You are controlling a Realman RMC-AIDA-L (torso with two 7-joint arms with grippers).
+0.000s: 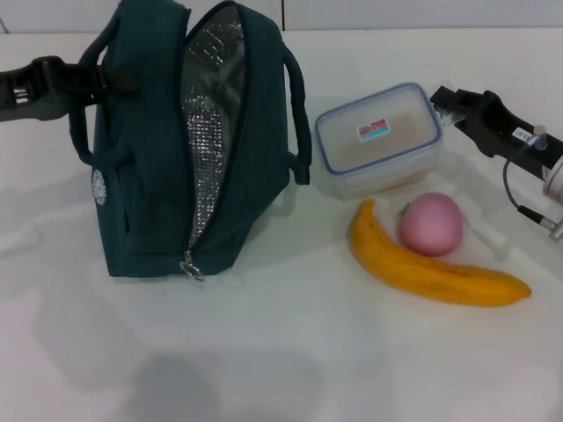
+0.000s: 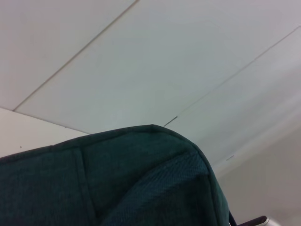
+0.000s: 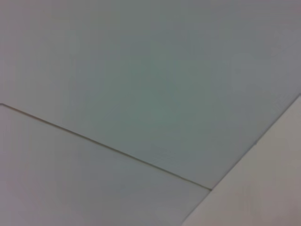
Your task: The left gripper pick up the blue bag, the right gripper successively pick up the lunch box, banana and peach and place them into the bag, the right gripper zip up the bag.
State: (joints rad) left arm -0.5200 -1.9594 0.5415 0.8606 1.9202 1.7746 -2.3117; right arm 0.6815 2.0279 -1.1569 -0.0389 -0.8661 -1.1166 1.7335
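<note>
The blue bag (image 1: pixel 167 167) stands upright on the white table (image 1: pixel 290 352), toward the robot's left side. Its zipper is undone along the top and down the near end, so the mouth gapes and the silver foil lining (image 1: pixel 207 114) shows inside. The ring zipper pull (image 1: pixel 192 266) hangs at the bottom of the opening, close to the tabletop. A small round white logo (image 1: pixel 98 185) sits on the bag's outer side; nothing on it can be read from here. One padded handle (image 1: pixel 301 114) loops down the side facing the food.

The left gripper (image 1: pixel 106 81) reaches in from the left and meets the other handle at the top of the bag. It looks clamped on that handle, though the fingers themselves are hard to make out against the dark fabric. The left wrist view shows only the teal fabric close up against pale wall panels.

Just beside the bag, on the robot's right, lies the lunch box (image 1: pixel 380 139), lid on, with a small red-and-teal label (image 1: pixel 373 131) whose print is too small to read. Nearer the front edge, the peach (image 1: pixel 430 223) rests against the inner curve of the banana (image 1: pixel 431 268).

The right gripper (image 1: pixel 446 104) hovers at the far corner of the lunch box; I cannot tell whether it is parted or closed. The right wrist view shows only plain panels.
</note>
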